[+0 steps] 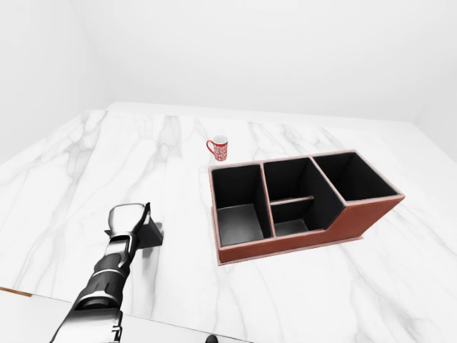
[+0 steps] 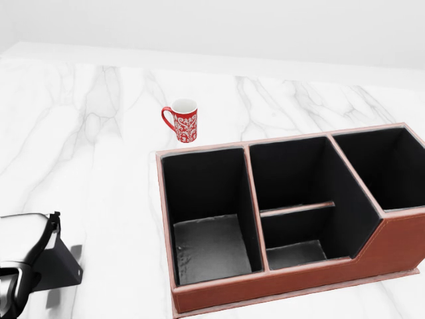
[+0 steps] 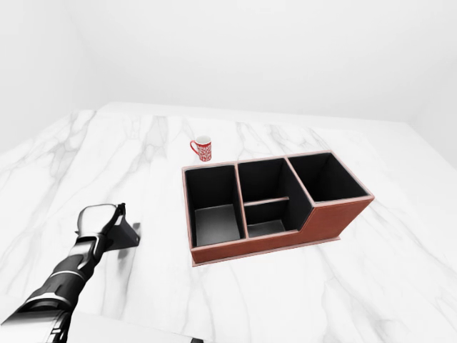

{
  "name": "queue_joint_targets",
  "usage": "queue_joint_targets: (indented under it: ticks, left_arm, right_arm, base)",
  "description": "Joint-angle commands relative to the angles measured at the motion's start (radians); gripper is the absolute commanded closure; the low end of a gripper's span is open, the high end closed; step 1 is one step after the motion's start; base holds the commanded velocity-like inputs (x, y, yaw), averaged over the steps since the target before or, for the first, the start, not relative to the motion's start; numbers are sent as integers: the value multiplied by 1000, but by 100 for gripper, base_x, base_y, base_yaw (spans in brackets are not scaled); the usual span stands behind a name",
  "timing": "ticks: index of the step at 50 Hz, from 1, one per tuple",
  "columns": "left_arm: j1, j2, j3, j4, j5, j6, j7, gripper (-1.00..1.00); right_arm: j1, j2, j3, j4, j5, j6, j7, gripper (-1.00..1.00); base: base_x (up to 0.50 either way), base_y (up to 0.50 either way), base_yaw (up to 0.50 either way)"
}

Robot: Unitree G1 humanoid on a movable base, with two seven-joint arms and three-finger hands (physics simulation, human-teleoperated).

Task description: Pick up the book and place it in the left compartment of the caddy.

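Black book (image 1: 148, 233) seemingly gripped by left hand (image 1: 127, 218) beside caddy (image 1: 300, 243).

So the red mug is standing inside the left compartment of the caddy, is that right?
Not quite: the red mug stands on the table, just outside the caddy, beyond its left compartment, which holds nothing. The head view shows this.

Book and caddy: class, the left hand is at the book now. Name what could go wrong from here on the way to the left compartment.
1. The left hand covers most of the dark book, so its hold cannot be judged; the book may slip when lifted.
2. The left compartment looks roomy, but a tilted book could catch on the caddy rim.
3. The red mug stands close to the caddy and could be knocked.
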Motion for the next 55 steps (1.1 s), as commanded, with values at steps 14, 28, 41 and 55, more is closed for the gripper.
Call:
queue_joint_targets:
  ticks: [14,28,41,55]
  left_arm:
    - [355,-49,-1,-662,137,0,-88,100]
    - [570,-148,168,-1315,169,0,-376,100]
    - [636,-241,273,-1641,136,0,-550,100]
    - [703,-340,212,-1830,156,0,-583,100]
  right_arm:
    - [-2,0,1,-2,-1,0,2,-100]
    - [-3,5,4,-7,0,0,2,-100]
    - [-2,3,8,0,3,0,1,-100]
    - [0,4,0,-10,6,0,4,-100]
  base:
    - [0,0,0]
    - [0,0,0]
    - [0,0,0]
    - [0,0,0]
